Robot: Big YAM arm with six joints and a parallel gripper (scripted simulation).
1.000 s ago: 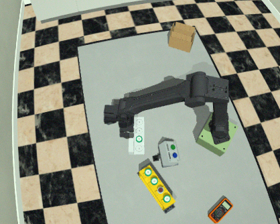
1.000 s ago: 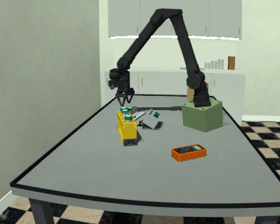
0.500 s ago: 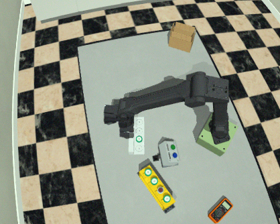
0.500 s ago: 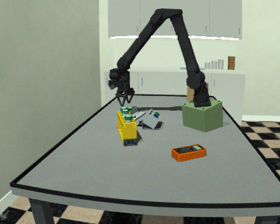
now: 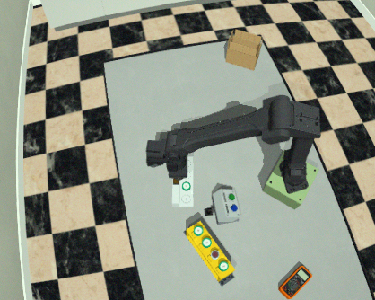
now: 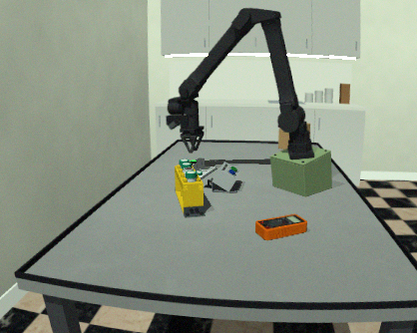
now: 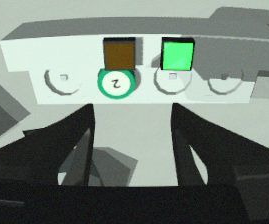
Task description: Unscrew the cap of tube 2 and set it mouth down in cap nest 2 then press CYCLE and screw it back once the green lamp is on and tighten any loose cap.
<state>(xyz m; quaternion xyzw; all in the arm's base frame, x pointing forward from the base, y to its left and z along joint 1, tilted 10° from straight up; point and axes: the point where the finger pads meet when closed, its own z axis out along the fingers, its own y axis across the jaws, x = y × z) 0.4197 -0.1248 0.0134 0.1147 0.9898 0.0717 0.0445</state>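
The cap of tube 2 (image 5: 186, 186) (image 7: 116, 83), green-rimmed with a white top marked 2, sits mouth down in nest 2 of the white cap tray (image 5: 176, 198) (image 7: 145, 96). The green lamp (image 7: 178, 56) is lit; the amber lamp (image 5: 176, 181) (image 7: 119, 55) is dark. In the yellow decapping station (image 5: 203, 256) (image 6: 193, 195), tube 2 (image 5: 214, 254) is uncapped and the other three tubes wear caps. My gripper (image 6: 192, 151) (image 7: 132, 112) is partly open and empty, above the tray area. The key housing (image 5: 223, 216) carries the blue CYCLE key (image 5: 234, 207) (image 6: 232, 172) and green READY key (image 5: 231, 197).
The key housing stands between the tray and the arm's green base block (image 5: 280, 192) (image 6: 298, 175). An orange multimeter (image 5: 296, 281) (image 6: 281, 228) lies on the base's side of the yellow station. A cardboard box (image 5: 243, 53) stands at the table's far end.
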